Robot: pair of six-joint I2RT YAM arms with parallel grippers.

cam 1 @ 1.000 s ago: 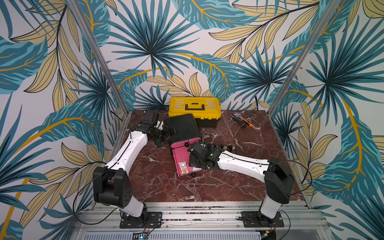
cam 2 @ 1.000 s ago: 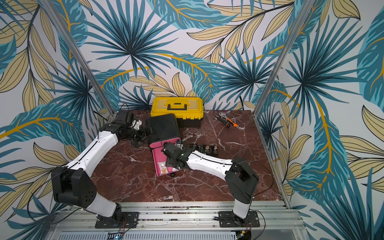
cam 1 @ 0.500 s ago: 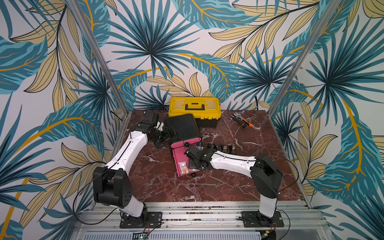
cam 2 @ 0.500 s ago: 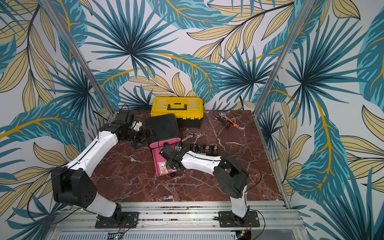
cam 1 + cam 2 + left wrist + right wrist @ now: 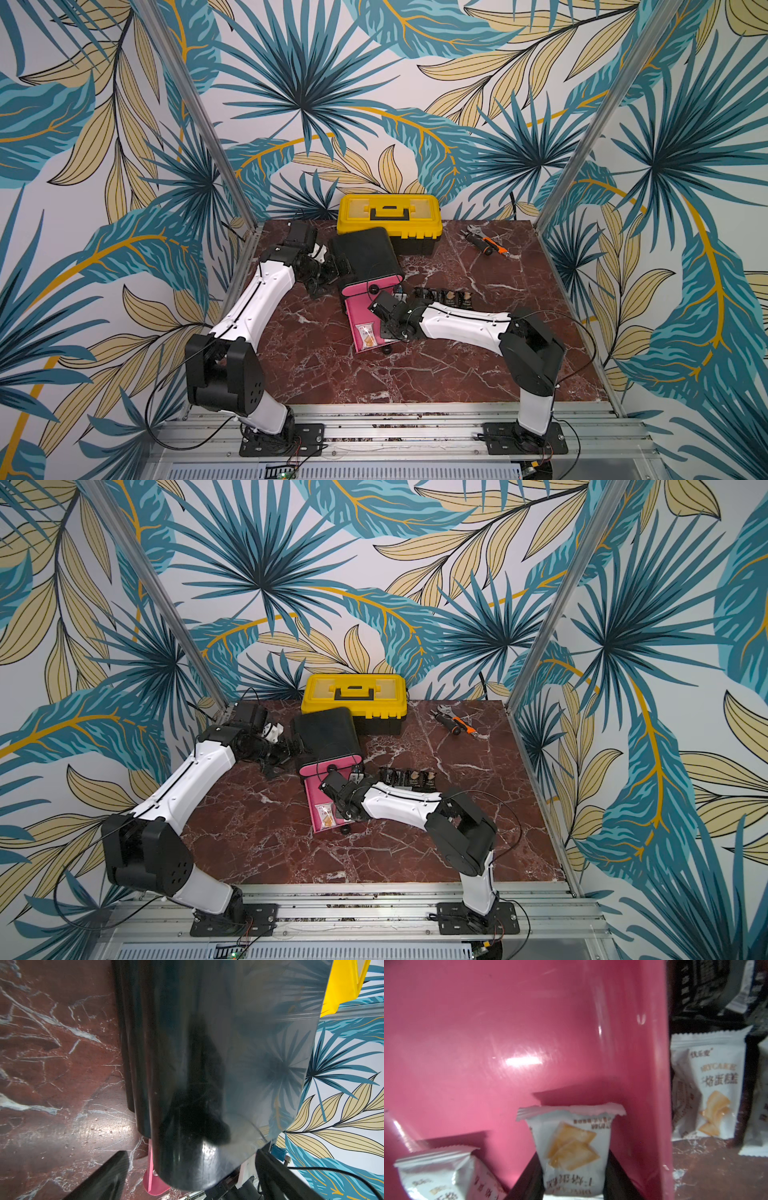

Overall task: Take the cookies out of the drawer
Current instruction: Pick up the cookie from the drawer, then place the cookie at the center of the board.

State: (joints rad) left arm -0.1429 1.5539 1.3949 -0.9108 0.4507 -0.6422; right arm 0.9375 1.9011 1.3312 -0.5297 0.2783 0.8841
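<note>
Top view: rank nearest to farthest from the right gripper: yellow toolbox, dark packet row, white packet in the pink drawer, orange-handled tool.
From the right gripper:
1. white packet, in the drawer, between the jaws.
2. dark packet row, right of the drawer.
3. yellow toolbox, back middle.
4. orange-handled tool, far right corner.

Table [image 5: 478, 374]: carries everything listed here.
Toolbox [image 5: 388, 216]: at the back, in the middle, by the wall.
Cabinet [image 5: 363, 253]: just in front of the toolbox.
Drawer [image 5: 357, 309]: pulled out of the cabinet toward the front.
Drawer packets [image 5: 438, 1172]: two show inside, side by side.
Row of packets [image 5: 444, 296]: on the table, just right of the drawer.
Hand tools [image 5: 484, 245]: back right, well apart from the row.
Left gripper [image 5: 328, 274]: beside the cabinet's left side.
Right gripper [image 5: 573, 1155]: inside the drawer, one finger on either side of one drawer packet.
</note>
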